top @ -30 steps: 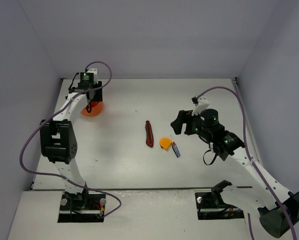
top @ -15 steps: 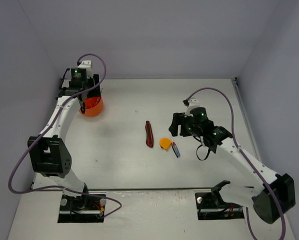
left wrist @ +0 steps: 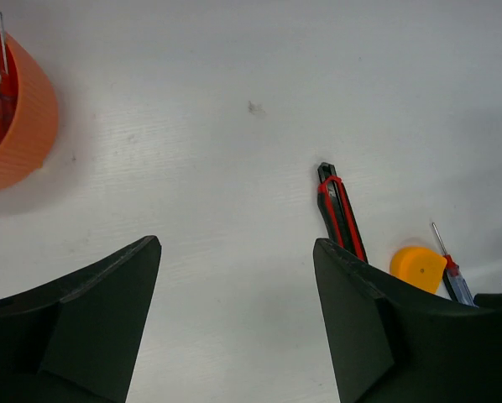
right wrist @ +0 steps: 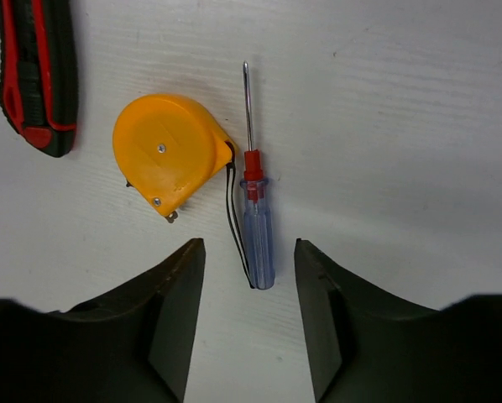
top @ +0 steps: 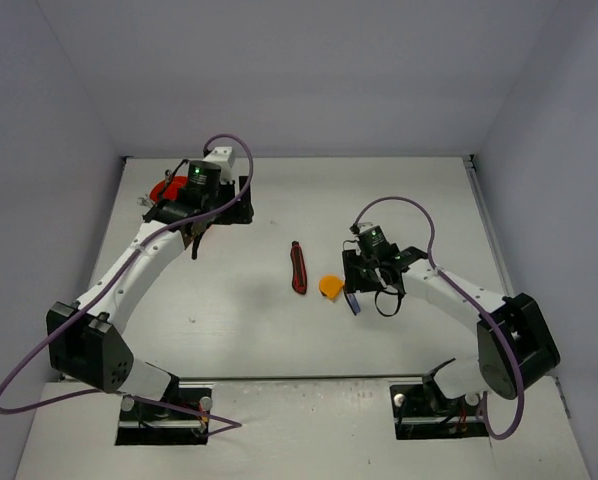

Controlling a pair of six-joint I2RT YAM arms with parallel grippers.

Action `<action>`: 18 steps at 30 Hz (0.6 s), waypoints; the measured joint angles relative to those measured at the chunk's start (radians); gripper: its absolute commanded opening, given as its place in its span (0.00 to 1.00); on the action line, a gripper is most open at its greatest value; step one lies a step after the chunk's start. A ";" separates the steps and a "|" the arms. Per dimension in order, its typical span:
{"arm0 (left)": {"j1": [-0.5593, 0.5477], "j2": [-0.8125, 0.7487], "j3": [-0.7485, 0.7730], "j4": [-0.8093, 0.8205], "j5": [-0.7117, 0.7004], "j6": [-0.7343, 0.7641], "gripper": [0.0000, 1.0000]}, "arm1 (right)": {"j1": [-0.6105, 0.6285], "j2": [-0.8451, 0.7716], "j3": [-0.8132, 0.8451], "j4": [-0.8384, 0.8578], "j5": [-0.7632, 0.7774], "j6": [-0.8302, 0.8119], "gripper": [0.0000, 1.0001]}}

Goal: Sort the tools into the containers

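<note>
1. Right claw [right wrist: 249,245] hangs low over the tabletop [right wrist: 402,101], jaws moderately apart and empty. The left claw [left wrist: 234,248] gapes wide, also empty.
2. Orange-red tub [left wrist: 24,126] sits toward the far left corner, nearest the left claw.
3. Red-black tool [right wrist: 37,75] lies left of the tape measure [right wrist: 167,151].
4. Screwdriver [right wrist: 253,180] lies just beside the tape measure. Its handle end sits in line between the right jaws and its shaft points straight away, so this claw is plainly nearer.
</note>
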 measured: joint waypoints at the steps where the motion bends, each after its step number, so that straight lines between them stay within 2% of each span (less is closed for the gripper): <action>1: -0.012 -0.005 -0.010 -0.004 -0.001 -0.010 0.70 | 0.000 0.006 -0.004 -0.001 0.003 0.002 0.38; 8: -0.058 -0.015 -0.055 -0.019 -0.001 -0.061 0.70 | 0.000 0.070 -0.012 -0.002 0.015 0.010 0.26; 18: -0.063 -0.015 -0.055 -0.018 -0.001 -0.076 0.70 | 0.000 0.122 -0.012 0.008 0.022 0.013 0.24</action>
